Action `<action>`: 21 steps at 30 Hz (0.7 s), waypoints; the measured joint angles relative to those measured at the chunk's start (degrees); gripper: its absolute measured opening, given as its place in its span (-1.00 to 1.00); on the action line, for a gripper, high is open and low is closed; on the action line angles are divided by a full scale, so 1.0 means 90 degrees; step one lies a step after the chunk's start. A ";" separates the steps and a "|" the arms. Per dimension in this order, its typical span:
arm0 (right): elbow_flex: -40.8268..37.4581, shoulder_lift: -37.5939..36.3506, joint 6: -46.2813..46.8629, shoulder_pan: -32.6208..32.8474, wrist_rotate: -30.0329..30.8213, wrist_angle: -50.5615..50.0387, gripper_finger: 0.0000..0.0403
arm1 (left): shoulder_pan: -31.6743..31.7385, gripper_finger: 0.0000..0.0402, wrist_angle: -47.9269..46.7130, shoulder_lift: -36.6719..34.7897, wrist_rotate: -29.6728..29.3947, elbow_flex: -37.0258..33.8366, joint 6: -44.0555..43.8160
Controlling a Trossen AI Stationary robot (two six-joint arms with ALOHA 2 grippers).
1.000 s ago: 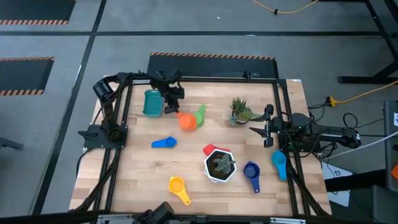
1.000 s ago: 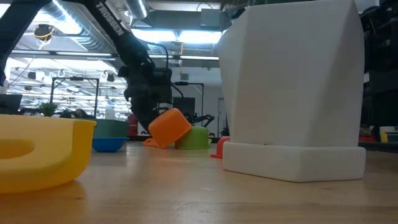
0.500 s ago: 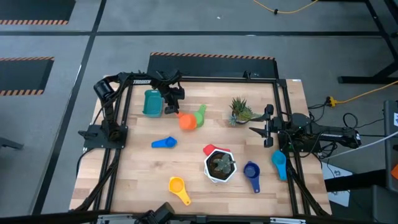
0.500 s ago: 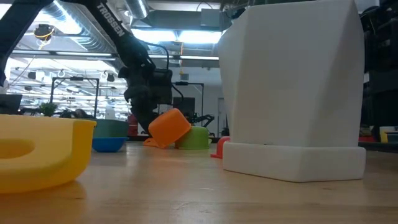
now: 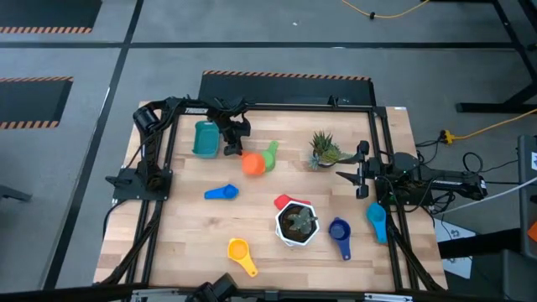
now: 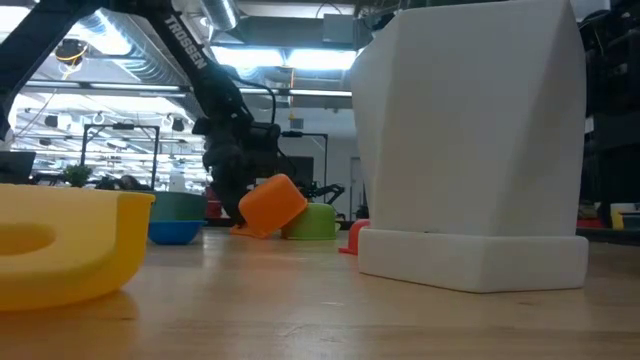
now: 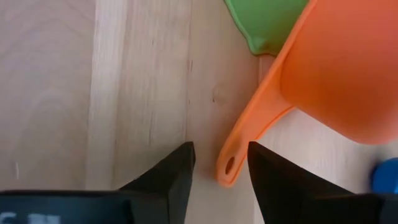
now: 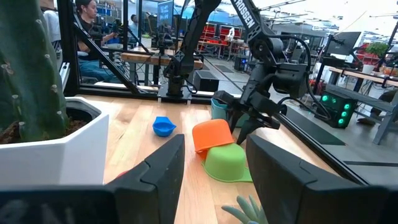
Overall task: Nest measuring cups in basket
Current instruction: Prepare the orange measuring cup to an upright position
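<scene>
Left gripper [image 5: 232, 143]: hovering low at the tip of the orange cup's [image 5: 252, 164] handle, between basket and cup; fingers [image 7: 171, 180] standing apart with the handle end lying in the gap between them; not pinching anything that I can see

Right gripper [image 5: 346, 175]: waiting at the table's right edge beside the small spiky plant [image 5: 322, 151]; fingers spread, holding nothing

Orange cup: tipping on its side and leaning against the green cup [image 5: 270, 154], rim tilted off the table [image 5: 185, 243]; handle pointing toward the left gripper

Risk, grip: the handle is thin and flat, and only its tip is sitting between the fingers; a shallow pinch is likely to slip or let the cup swing

Risk, neighbour: orange is resting on green, so lifting it may be dragging or rolling the green cup away

Risk, basket: the basket [image 5: 205, 138] is just beside the gripper; a wide swing could be nudging it

Basket contents: teal, near the table's back-left corner; looking empty from above, no cup showing inside

White hexagonal pot [image 5: 296, 224]: holding a plant; red cup [image 5: 285, 201] touching its far side

Other cups: light blue [image 5: 221, 193] mid-table; yellow [image 5: 241, 252] near the front; dark blue [image 5: 339, 231] just right of the pot; another light blue [image 5: 377, 220] by the right edge; all lying outside the basket
</scene>
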 joint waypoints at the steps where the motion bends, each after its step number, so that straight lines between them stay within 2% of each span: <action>1: -0.0002 0.0000 0.0000 0.0000 0.0000 0.0000 -0.12 | 0.0017 -0.31 -0.0002 0.0000 -0.0005 0.0000 0.0007; 16: 0.0000 0.0000 0.0001 -0.0001 0.0000 0.0002 -0.12 | 0.0019 -0.83 -0.0031 0.0024 0.0000 -0.0017 0.0007; 21: 0.0000 0.0000 0.0001 0.0000 0.0000 0.0002 -0.12 | 0.0066 -0.97 -0.0092 0.0034 0.0369 -0.0029 0.0002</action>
